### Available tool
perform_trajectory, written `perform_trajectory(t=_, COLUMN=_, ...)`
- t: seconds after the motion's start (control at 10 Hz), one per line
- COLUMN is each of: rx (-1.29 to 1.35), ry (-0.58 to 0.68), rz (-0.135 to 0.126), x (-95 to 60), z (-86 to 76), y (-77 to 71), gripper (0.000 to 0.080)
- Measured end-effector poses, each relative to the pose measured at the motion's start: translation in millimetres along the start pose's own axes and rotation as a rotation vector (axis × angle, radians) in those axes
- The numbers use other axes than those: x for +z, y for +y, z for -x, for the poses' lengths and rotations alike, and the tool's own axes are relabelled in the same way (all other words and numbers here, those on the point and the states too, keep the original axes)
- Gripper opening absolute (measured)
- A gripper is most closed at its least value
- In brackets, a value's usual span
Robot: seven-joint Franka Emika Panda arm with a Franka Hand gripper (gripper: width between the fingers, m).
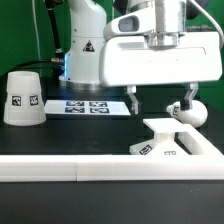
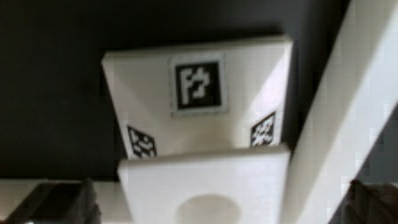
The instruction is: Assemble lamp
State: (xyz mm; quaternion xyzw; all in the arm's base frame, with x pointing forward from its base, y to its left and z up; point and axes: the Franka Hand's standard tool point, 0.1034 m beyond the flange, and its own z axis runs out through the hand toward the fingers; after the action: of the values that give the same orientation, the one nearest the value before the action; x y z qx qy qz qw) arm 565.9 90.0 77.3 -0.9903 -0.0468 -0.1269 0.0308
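Observation:
The lamp base [image 1: 168, 137] is a white flared foot with a square block on top and tags on its sides and lies on the black table at the exterior view's right. My gripper [image 1: 159, 100] hangs open just above and behind it, with nothing between the fingers. The round-headed bulb [image 1: 191, 112] lies beside the right finger [image 1: 185, 97]. The cone shade [image 1: 22, 97] stands at the exterior view's left. In the wrist view the base [image 2: 199, 85] fills the middle, and its raised block has a round socket hole [image 2: 210, 206]. My gripper [image 2: 214, 212] straddles that block, and the dark fingertips [image 2: 63, 203] show at the corners.
A long white rail [image 1: 90, 167] runs along the table's front edge and also shows in the wrist view [image 2: 338, 110]. The marker board [image 1: 88, 105] lies flat at the back, in front of the arm's white pedestal [image 1: 85, 55].

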Motion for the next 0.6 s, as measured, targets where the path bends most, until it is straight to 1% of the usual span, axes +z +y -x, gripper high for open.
perform_trajectory(t=0.1, rx=0.000, ry=-0.016, rz=-0.002, x=-7.0, z=17.5, y=-9.8, gripper=0.0699)
perform_trajectory(t=0.3, rx=0.010, ry=-0.035, rz=-0.010, x=-12.4, z=37.8, y=-34.9, gripper=0.0699)
perform_trajectory(t=0.4, rx=0.006, ry=-0.039, rz=-0.015, x=-11.5, z=41.3, y=-46.1, gripper=0.0699)
perform_trajectory(t=0.5, rx=-0.009, ry=-0.041, rz=-0.018, x=-10.8, z=43.2, y=-54.2, gripper=0.0699)
perform_trajectory(t=0.6, rx=-0.011, ry=-0.041, rz=-0.017, x=-10.7, z=42.8, y=-52.0, gripper=0.0699)
